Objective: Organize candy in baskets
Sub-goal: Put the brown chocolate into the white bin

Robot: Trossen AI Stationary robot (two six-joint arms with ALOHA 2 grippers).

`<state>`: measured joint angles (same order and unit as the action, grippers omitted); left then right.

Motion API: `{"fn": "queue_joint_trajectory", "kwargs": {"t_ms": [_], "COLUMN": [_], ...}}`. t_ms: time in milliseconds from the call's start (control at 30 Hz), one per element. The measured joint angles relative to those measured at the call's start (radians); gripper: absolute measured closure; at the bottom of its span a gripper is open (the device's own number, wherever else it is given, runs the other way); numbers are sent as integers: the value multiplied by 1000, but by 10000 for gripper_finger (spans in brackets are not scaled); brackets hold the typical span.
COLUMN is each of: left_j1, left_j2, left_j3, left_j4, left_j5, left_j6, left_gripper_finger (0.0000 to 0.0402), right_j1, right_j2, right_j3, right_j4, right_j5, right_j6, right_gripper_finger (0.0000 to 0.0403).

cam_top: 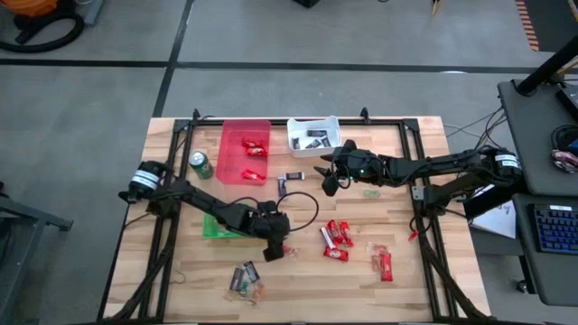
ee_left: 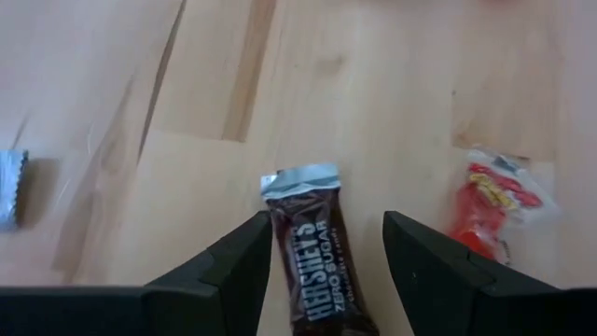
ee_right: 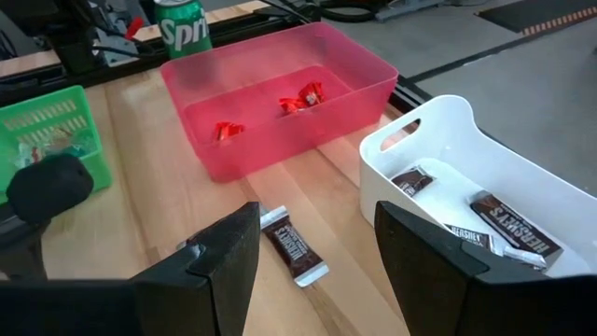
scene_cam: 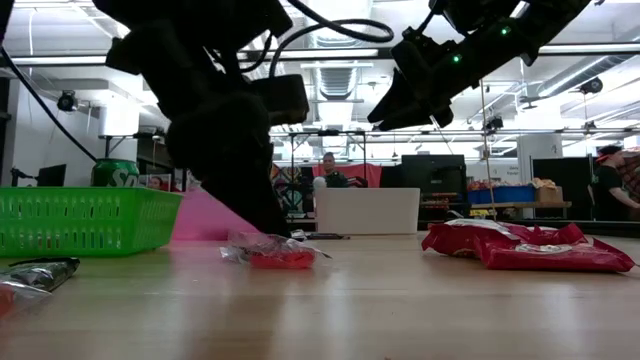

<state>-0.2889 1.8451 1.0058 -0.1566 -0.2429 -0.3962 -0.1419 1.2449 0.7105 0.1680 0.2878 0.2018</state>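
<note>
L gripper [ee_left: 326,257] spread round 1 Hershey's bar [ee_left: 312,252], R gripper [ee_right: 317,252] spread, 3 baskets [cam_top: 245,135]

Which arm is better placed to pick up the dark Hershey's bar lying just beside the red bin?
The right. Its open pincer hovers over that dark foil-wrapped bar near the translucent red bin; the left pincer straddles another bar.

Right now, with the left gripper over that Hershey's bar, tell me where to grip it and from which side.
Grip the Hershey's bar across its narrow middle, coming straight down from above. It lies flat on the table, lengthwise between the open fingers of the left gripper, so they likely only need to close on its long edges. Avoid the crimped silver end.
</note>
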Motion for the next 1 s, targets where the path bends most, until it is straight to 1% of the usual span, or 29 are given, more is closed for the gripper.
{"fn": "queue_joint_trajectory", "kwargs": {"t_ms": [67,167,300,467,767,900,1000], "left_j1": [8,19,24,26,27,28,27], "left_j2": [5,16,30,35,37,29,13], "left_j3": [0,0,0,0,0,-1,-4], "left_j4": [0,1,8,13,52,59,46], "left_j5": [10,52,55,52,61,61,51], "left_j6": [-15,-32,-39,-38,-39,-12,19], "left_gripper_finger": [213,214,228,266,364,394,401], "right_j1": [0,0,0,0,0,0,0], "right_j2": [0,0,0,0,0,0,0], "right_j3": [0,0,0,0,0,0,-2], "right_j4": [0,0,0,-2,-4,-13,-21], "right_j5": [0,0,0,0,0,-9,-56], "right_j6": [0,1,1,1,1,10,15], "right_gripper_finger": [197,197,197,197,197,197,197]}}
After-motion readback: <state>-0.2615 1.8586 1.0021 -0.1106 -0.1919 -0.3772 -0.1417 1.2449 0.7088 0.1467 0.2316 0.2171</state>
